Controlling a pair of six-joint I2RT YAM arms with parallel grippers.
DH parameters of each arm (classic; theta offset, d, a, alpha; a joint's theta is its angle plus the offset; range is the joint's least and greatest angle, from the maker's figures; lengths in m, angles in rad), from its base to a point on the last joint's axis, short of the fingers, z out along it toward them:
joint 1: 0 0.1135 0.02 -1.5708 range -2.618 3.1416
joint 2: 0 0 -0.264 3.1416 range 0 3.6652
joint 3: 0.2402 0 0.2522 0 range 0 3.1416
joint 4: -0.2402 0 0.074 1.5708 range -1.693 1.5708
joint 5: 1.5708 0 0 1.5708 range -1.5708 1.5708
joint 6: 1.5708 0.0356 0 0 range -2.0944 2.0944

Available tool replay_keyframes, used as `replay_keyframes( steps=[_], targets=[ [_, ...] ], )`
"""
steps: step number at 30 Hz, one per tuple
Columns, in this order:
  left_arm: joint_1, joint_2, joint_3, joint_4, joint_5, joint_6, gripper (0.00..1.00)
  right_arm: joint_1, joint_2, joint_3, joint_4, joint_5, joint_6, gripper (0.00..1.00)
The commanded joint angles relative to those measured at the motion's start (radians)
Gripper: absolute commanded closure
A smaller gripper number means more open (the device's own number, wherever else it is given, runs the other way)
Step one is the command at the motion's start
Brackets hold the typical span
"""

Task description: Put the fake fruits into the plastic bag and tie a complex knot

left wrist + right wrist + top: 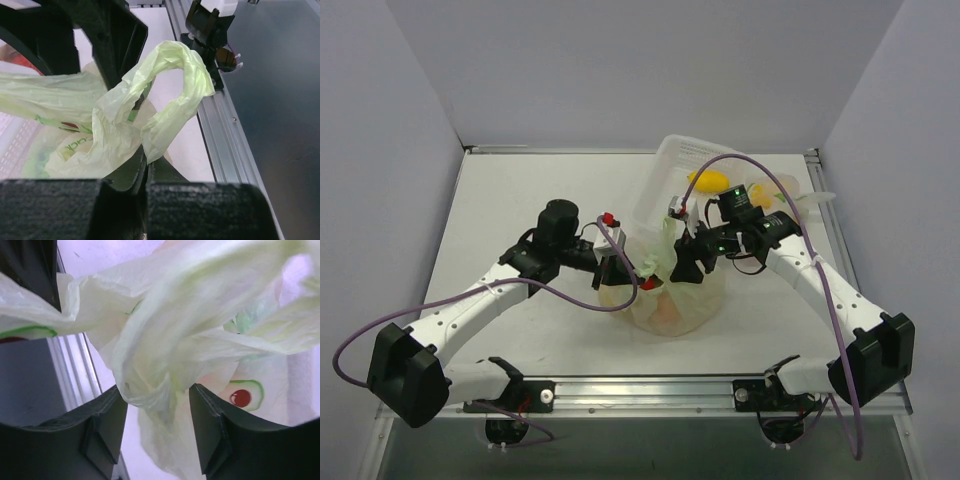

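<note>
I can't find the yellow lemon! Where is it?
In the top view, the yellow lemon sits in the white basket at the back of the table, a little right of the middle, just behind the right gripper and the plastic bag.
</note>
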Motion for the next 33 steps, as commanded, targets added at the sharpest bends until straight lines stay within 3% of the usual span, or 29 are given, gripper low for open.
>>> replay_keyframes(
  steps=[1,5,7,9,11,14,16,20,27,33],
  targets=[
    [-0.029,0.002,0.001,0.169,0.034,-0.102,1.0,-0.006,-0.033,-0.049,0.048,-0.047,0.019,0.51],
    [-0.067,0.042,0.031,0.192,0.062,-0.134,1.0,0.0,-0.01,-0.066,0.121,-0.066,0.076,0.92],
    [-0.084,0.059,0.036,0.203,0.05,-0.134,1.0,0.002,-0.006,-0.064,0.163,-0.086,0.103,0.96],
    [-0.089,0.076,0.032,0.253,0.027,-0.192,1.0,0.0,-0.008,-0.058,0.175,-0.115,0.117,0.96],
    [-0.076,0.103,0.012,0.327,0.008,-0.359,1.0,-0.004,-0.023,-0.061,0.174,-0.156,0.119,0.87],
    [-0.058,0.138,0.015,0.412,0.007,-0.456,1.0,-0.006,-0.068,-0.098,0.169,-0.207,0.069,0.71],
    [-0.058,0.148,0.013,0.43,0.005,-0.467,1.0,-0.004,-0.091,-0.119,0.165,-0.213,0.033,0.61],
    [-0.053,0.168,0.018,0.438,0.01,-0.466,1.0,0.003,-0.092,-0.118,0.125,-0.221,-0.024,0.5],
    [-0.055,0.194,0.039,0.432,0.04,-0.455,1.0,0.02,-0.063,-0.099,0.141,-0.23,-0.028,0.5],
    [-0.05,0.202,0.081,0.274,0.063,-0.338,0.99,0.02,-0.049,-0.092,0.148,-0.222,-0.031,0.66]
  ],
)
